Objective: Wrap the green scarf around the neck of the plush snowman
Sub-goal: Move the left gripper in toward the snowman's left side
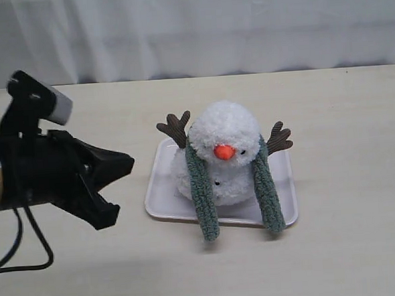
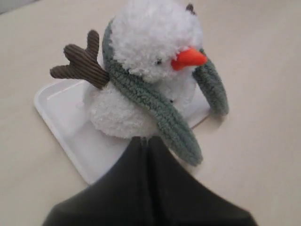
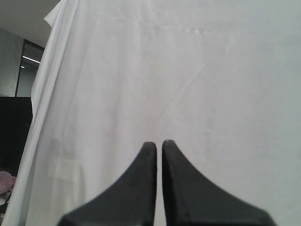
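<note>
Left gripper (image 2: 144, 142) sits off to the left of the plush snowman (image 1: 224, 129), well apart from it, fingers pressed together and holding nothing. The snowman is upright on a white tray (image 1: 161, 190) mid-table. Green scarf (image 1: 202, 188) is already draped behind the snowman's neck (image 1: 233, 164), one end hanging down each side of the orange nose, both ends running past the tray's front edge onto the table (image 1: 350, 232). The front of the neck is bare and the ends are not crossed, so I'd judge it draped but not wrapped, roughly halfway: one end has to be brought across the front, maybe both. Right gripper (image 3: 159, 143) is not in the exterior view; its wrist view shows the fingers nearly touching, empty, aimed at the white curtain (image 1: 190, 27). Table is plain pale beige, the curtain covers the back wall, and a dark room shows past the curtain's edge
</note>
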